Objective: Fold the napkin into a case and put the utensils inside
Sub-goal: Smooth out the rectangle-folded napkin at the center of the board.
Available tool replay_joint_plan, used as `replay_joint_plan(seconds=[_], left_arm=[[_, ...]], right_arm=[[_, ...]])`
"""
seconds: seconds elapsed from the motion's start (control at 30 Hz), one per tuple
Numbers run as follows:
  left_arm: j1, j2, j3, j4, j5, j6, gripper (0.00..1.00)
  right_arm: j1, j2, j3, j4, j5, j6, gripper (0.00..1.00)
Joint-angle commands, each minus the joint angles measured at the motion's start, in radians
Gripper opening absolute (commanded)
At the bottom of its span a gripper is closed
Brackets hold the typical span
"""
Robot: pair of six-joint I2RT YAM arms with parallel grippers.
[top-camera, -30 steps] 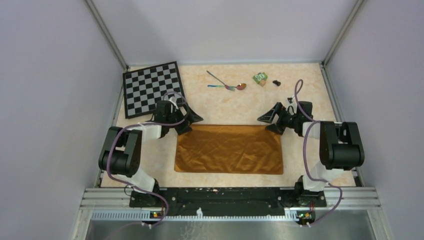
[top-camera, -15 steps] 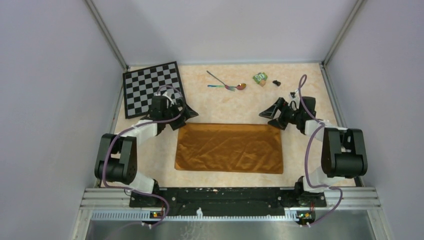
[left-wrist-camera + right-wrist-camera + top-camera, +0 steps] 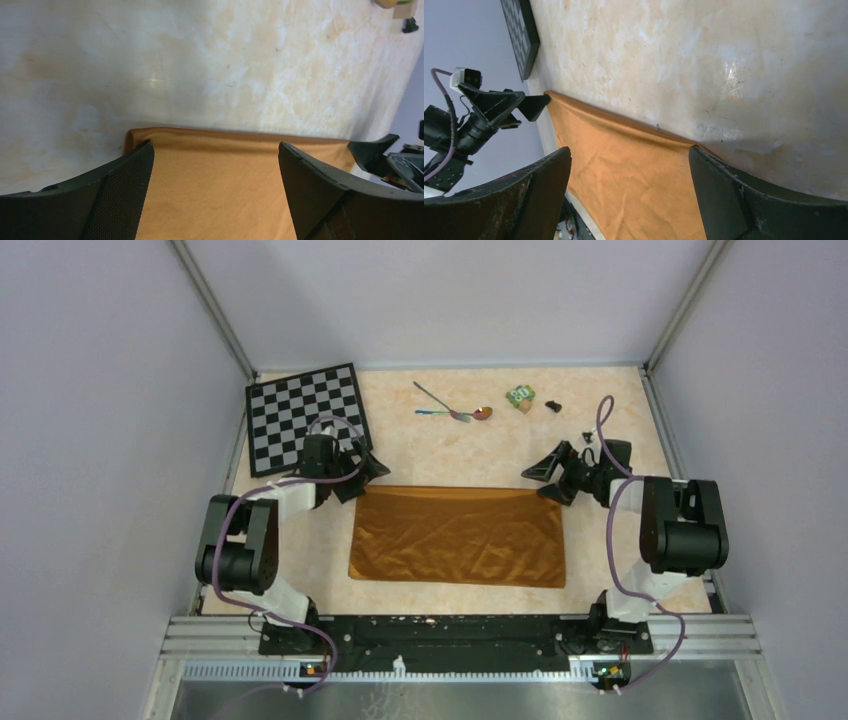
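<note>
Napkin (image 3: 458, 537) flat, mid-surface | left gripper (image 3: 362, 474), right gripper (image 3: 546, 481) — open over its far corners, likely to pinch and fold | utensils (image 3: 455, 410) — far edge

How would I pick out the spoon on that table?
From the chessboard in the far left corner, look right along the back edge. Two thin metal pieces meet there, left of a small green block. The spoon is the one ending in a coppery bowl.

Pale lilac walls (image 3: 450, 300) enclose a beige marbled table (image 3: 450, 455).
</note>
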Motion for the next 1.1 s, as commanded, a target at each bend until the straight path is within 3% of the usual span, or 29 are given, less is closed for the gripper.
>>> replay_joint_plan(seconds=[0.0,0.23,0.37,0.53,0.73,0.9,1.07], left_arm=[[0.028,-0.044,0.001,-0.082,-0.146,0.076,0.99],[0.008,-0.218,0.040,-0.240,-0.044,0.125,0.99],[-0.044,-0.302,-0.016,-0.287,0.076,0.106,0.99],[-0.153,-0.366,-0.106,-0.370,0.030,0.064,0.99],[-0.172,-0.440,-0.211,-0.435,-0.087,0.000,0.99],[-0.173,-0.423,-0.175,-0.588,-0.230,-0.030,0.99],[-0.207,-0.503,-0.118,-0.627,-0.174,0.027,0.99]], right_arm=[[-0.011,-0.021,0.035,-0.112,0.137,-0.119,0.87],[0.119,-0.193,0.175,-0.405,0.263,-0.206,0.87],[0.191,-0.238,0.104,-0.318,0.100,-0.109,0.87],[0.211,-0.256,-0.050,-0.135,-0.056,0.019,0.87],[0.192,-0.290,-0.121,-0.276,0.037,-0.100,0.87],[0.137,-0.322,-0.141,-0.395,0.171,-0.164,0.87],[0.208,-0.394,-0.053,-0.545,0.237,-0.207,0.86]])
